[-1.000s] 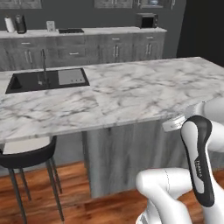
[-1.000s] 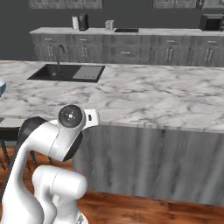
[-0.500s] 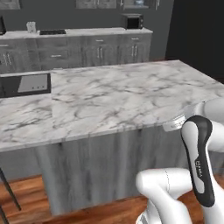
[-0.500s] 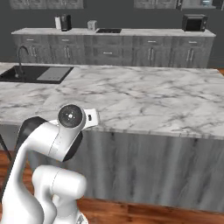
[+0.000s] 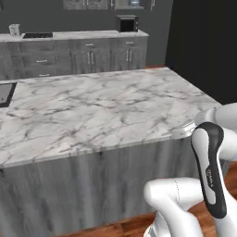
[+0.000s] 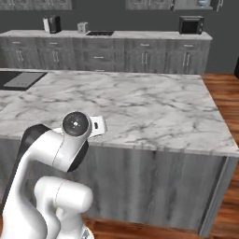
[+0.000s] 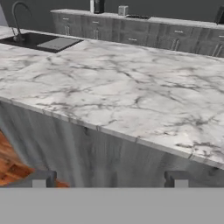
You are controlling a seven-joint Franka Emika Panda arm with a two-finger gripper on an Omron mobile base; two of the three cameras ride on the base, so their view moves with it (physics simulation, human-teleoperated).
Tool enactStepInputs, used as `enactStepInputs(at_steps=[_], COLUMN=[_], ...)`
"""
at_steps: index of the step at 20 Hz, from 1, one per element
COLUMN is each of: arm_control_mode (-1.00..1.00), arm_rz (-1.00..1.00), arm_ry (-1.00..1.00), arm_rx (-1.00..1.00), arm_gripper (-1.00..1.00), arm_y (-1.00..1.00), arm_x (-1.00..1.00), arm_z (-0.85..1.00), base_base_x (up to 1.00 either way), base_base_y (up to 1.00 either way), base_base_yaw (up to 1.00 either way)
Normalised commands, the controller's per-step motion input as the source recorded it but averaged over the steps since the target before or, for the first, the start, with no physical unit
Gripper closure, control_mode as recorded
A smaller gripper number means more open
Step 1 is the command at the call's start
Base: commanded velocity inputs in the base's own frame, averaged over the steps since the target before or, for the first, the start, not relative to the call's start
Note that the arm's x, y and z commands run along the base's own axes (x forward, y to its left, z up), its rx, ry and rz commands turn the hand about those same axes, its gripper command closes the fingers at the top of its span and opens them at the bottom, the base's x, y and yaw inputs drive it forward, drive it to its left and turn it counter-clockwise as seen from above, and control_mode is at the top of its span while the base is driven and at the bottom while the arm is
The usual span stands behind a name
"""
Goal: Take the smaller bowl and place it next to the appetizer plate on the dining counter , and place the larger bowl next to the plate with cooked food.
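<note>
The pincer (image 7: 108, 178) stood wide, its two dark finger tips (image 7: 40, 179) set far apart at the bottom of the hand view, and nothing lay between them. It was held above the level of the marble top, facing the dark grey wood-panel base of the dining counter (image 7: 131, 96), with a strip of reddish wood floor (image 7: 13, 162) off to its lower left.

Just ahead of the pincer ran the near edge of the dining counter, and beyond that edge the white, grey-veined top stretched away from it. No bowl or plate could be made out on the part of the top that was visible. Farther from the pincer, towards the upper left of the hand view, a dark sink (image 7: 41, 41) was sunk into the top, with a curved tap (image 7: 17, 17) rising beside it.

Beyond the dining counter, well apart from the pincer, stood the wall cabinets (image 6: 107, 51) in dark grey with small metal handles. On their counter sat a dark appliance (image 6: 51, 23) and a small pale canister (image 6: 82, 27) near each other, with a flat cooktop (image 6: 99, 33) just beside the canister. A microwave (image 6: 191, 24) stood towards the far right end of that same run in the right base view. In the left base view the dining counter (image 5: 92, 111) ended in a corner against a dark wall (image 5: 203, 46) on the right.
</note>
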Motion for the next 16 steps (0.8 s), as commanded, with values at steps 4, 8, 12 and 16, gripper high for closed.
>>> enactStepInputs(at_steps=[4,8,12,16], arm_control_mode=[1.00,1.00,1.00,1.00], arm_rz=[0.00,0.00,0.00,0.00], arm_ry=[0.00,0.00,0.00,0.00], arm_rx=[0.00,0.00,0.00,0.00], arm_gripper=[-1.00,-1.00,-1.00,-1.00], arm_y=[0.00,0.00,0.00,0.00], arm_x=[0.00,0.00,0.00,0.00], arm_z=[0.00,0.00,0.00,0.00], base_base_x=[-0.53,-0.22,0.02,0.05], base_base_y=[-1.00,-1.00,-1.00,-1.00], base_base_yaw=[0.00,-0.02,-0.03,-0.01])
